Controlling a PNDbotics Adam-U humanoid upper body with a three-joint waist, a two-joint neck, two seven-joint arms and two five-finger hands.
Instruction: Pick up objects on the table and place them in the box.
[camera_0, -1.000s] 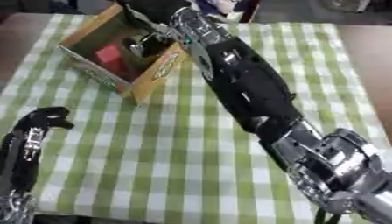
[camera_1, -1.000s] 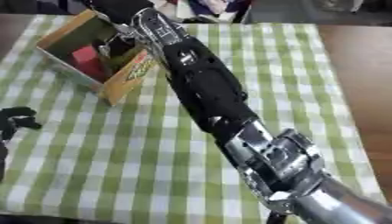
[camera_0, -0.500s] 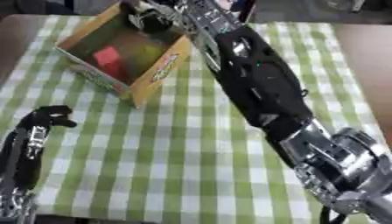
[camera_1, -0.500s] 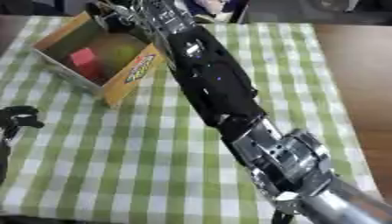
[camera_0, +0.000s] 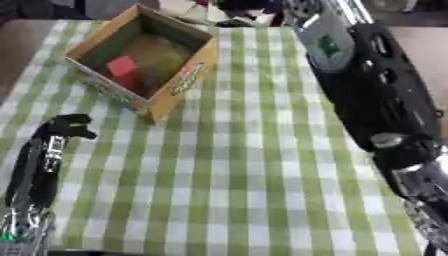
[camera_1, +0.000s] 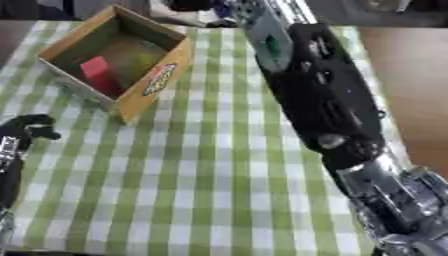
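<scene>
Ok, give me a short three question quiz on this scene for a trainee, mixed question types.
1. True or false: the cardboard box lies tipped on its side.
2. Which colour is the block in the box? A) blue B) red C) white
3. Fill in: the left robot hand shows near the view's lower ____ edge, over the green checked tablecloth.

Key: 1 false, it stands open side up; 2 B; 3 left.

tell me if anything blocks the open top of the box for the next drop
Nothing visible does. The box stands open-topped on the checked cloth, with a red block and a round yellow-green object inside. The left hand rests near the lower left, apart from it.
</scene>
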